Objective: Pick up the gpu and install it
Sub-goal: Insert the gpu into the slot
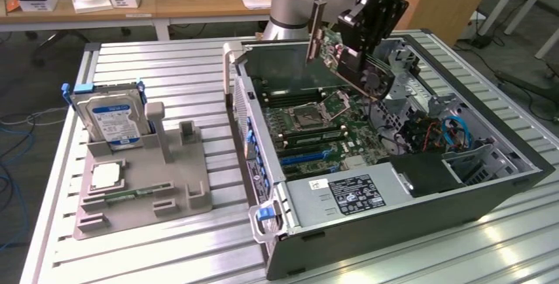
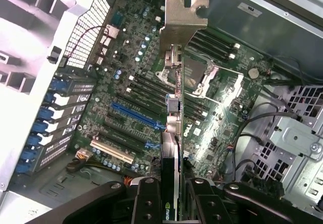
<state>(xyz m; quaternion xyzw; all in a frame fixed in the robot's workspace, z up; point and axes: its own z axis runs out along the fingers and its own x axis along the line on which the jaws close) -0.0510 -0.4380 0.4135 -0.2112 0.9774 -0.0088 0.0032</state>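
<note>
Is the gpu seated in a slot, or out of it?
Out. The gripper holds the gpu in the air, tilted, well above the motherboard.

Gpu (image 1: 336,52): green circuit board, lightly glossy. Its end bracket (image 2: 174,22) is bare silver sheet metal with a dull satin finish.
Gripper (image 2: 174,196): black, matt, smooth.
Motherboard (image 2: 131,98): green lacquered board with smooth blue, black and white plastic slots.
Computer case (image 1: 393,231): dark grey painted sheet metal, matt.
Power supply (image 1: 384,195): unpainted grey metal.
Tabletop (image 1: 157,68): ribbed silver metal slats, with glare towards the near right corner.
Hard drive (image 1: 109,120): silver metal with a glossy blue label.
Holder (image 1: 144,192): matt grey plastic.
</note>
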